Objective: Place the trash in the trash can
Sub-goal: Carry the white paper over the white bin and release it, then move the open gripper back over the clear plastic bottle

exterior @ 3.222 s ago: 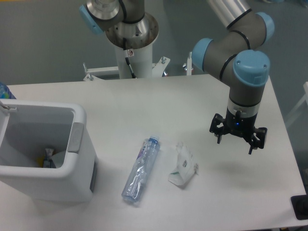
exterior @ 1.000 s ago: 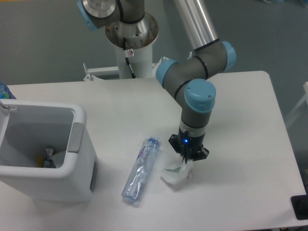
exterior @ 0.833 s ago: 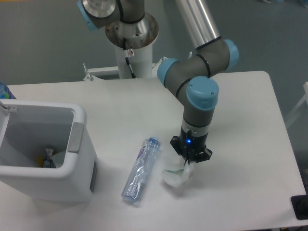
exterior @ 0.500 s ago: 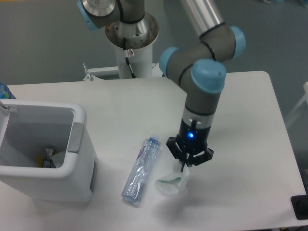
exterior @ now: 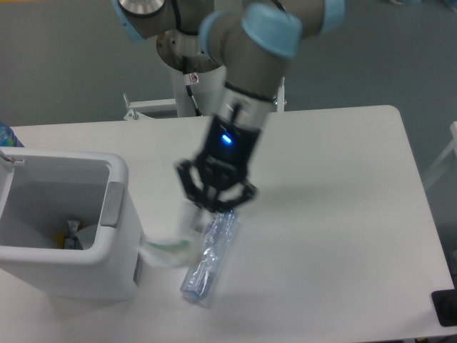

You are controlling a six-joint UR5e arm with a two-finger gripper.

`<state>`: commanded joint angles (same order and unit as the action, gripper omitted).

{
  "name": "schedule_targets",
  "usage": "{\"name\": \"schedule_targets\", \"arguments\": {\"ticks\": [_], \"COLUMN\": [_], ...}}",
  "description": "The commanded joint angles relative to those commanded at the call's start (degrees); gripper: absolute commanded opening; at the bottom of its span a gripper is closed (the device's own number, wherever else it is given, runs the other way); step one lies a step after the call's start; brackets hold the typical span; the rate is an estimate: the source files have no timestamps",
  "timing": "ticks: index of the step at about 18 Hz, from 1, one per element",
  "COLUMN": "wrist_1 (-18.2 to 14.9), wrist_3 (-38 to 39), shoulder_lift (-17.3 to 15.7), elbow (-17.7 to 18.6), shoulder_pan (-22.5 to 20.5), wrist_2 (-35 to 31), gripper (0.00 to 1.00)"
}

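While the claw [exterior: 205,211] pinches the paper packet [exterior: 168,249] mid-carry, the trash can [exterior: 64,227] waits left: clear its rim next.

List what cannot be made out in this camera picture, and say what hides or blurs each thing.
- Gripper fingertips: motion blur hides the exact grip.
- White paper packet: smeared by motion, its print unreadable.
- Contents of the trash can: mostly hidden by its walls, too small.
- Blue object at the left edge: cut off.
- Bottle label: too small to read.
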<state>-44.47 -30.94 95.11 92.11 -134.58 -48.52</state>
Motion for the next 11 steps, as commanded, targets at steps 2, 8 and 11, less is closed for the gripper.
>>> {"name": "schedule_targets", "arguments": {"ticks": [2,8,11], "wrist_1": [-0.09,0.00,0.00], "wrist_3": [0.36,-0.17,-0.08], "shoulder_lift": [-0.80,-0.80,-0.80], "elbow": [0.09,1.23,2.11], "shoulder_pan": [3.08,9.15,9.24], "wrist_2": [0.00,-0.09,-0.09], "gripper": [0.00,0.91,1.00]}}
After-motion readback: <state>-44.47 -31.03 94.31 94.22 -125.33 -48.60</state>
